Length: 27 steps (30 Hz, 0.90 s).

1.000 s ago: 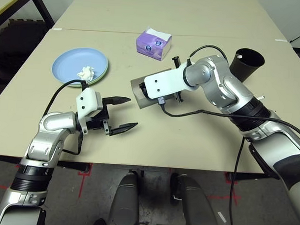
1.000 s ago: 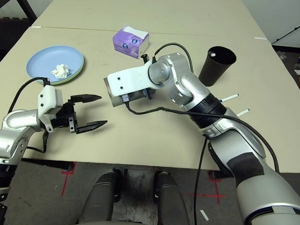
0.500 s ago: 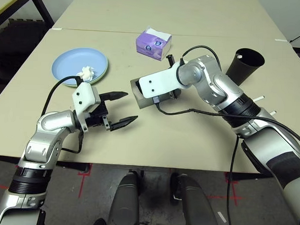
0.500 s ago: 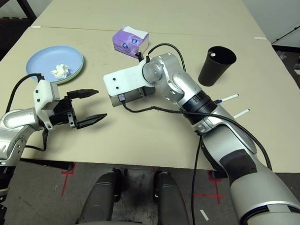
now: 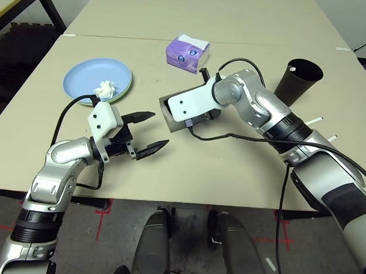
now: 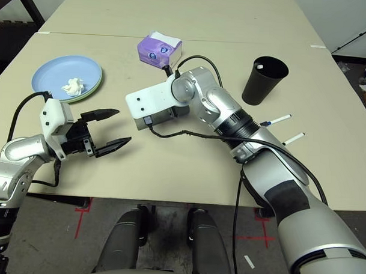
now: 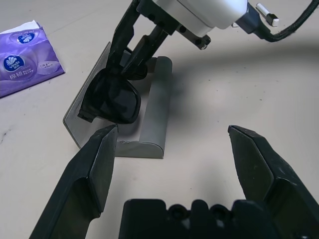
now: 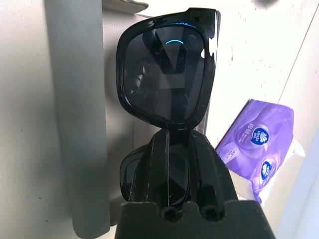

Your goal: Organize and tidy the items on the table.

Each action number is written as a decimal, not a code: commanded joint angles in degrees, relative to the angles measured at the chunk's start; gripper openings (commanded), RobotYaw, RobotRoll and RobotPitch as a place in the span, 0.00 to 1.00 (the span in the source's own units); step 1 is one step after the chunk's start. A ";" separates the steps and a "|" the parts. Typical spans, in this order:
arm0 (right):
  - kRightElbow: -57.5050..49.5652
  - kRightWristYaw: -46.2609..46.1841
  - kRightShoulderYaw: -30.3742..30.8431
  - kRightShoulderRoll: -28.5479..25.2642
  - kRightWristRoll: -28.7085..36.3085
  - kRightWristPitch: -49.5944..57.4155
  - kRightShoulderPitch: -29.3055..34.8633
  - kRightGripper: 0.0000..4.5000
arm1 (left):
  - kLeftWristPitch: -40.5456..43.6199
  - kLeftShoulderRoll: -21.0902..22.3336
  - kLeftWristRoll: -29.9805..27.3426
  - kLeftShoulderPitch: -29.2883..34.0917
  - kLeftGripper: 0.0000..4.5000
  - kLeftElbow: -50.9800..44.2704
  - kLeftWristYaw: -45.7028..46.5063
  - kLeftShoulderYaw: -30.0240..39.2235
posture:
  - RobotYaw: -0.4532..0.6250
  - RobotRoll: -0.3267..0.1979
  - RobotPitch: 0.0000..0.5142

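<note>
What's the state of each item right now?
glasses case: open, on the table
sunglasses: folded, held over the case
right gripper: shut on sunglasses
left gripper: open, empty
black cup: upright
tissue: crumpled, on the plates
plates: stacked

A lab or test room is suggested: red tape marks [image 5: 102,207] are stuck on the dark floor (below the table's [image 5: 242,175] near edge).

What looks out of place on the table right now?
A crumpled white tissue lies on the stacked plates. Two white pens lie loose beside the black cup. The glasses case stands open while the right gripper holds sunglasses over it.
</note>
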 commanded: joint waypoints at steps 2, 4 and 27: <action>-0.72 -0.49 0.56 0.25 -0.59 -0.40 1.08 0.09 | -0.06 -0.03 -0.21 0.26 1.00 -0.07 -0.16 0.32 | 0.50 0.62 0.34; -1.03 -0.53 0.62 0.27 -0.73 -0.43 1.47 0.09 | -0.14 -0.03 -0.16 0.18 1.00 0.01 -0.17 0.32 | 0.50 0.62 0.34; -5.58 2.24 0.71 0.29 -1.19 1.62 5.19 0.09 | -0.33 0.43 -0.06 -0.93 1.00 1.25 -0.61 0.47 | 0.50 0.62 0.34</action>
